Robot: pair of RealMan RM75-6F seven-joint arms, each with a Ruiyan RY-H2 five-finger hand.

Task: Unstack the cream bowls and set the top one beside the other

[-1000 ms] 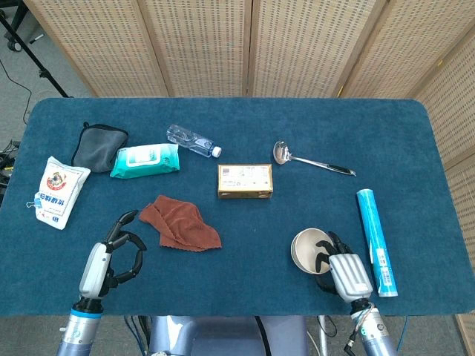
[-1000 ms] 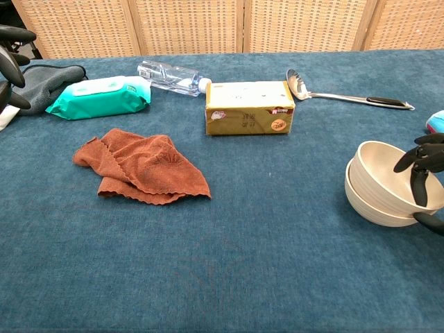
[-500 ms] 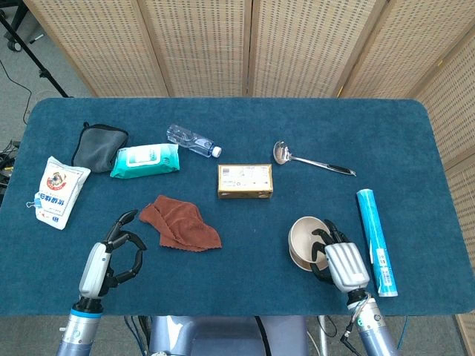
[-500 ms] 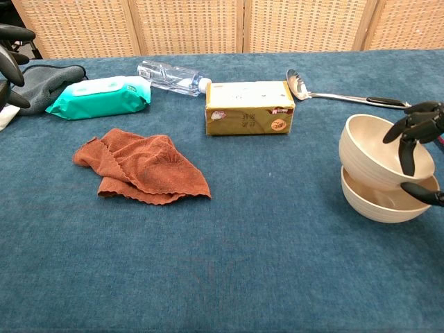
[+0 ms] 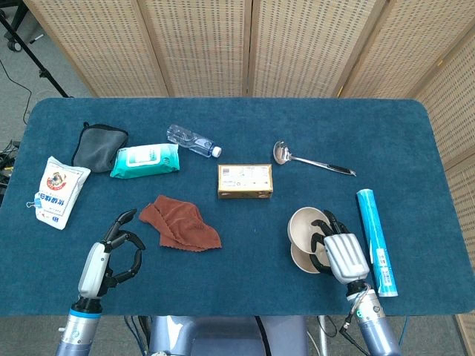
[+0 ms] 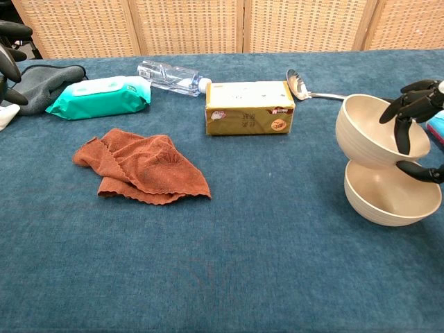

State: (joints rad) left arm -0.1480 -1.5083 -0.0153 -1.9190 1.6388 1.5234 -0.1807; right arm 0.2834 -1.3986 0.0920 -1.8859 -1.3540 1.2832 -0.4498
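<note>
Two cream bowls (image 6: 378, 132), a rust-brown cloth (image 6: 142, 166), a teal wipes pack (image 6: 100, 96), a yellow box (image 6: 248, 107) and a light-blue tube (image 5: 375, 241) lie on a dark-blue table (image 6: 208, 263).

Lighting is bright, even and diffuse in both views, with no glare. Shadows are soft and short, lying close under the bowls (image 6: 378, 152) and the cloth (image 6: 142, 166). Focus is sharp across the table (image 5: 245, 122). The chest view shows slight bending at its edges.
</note>
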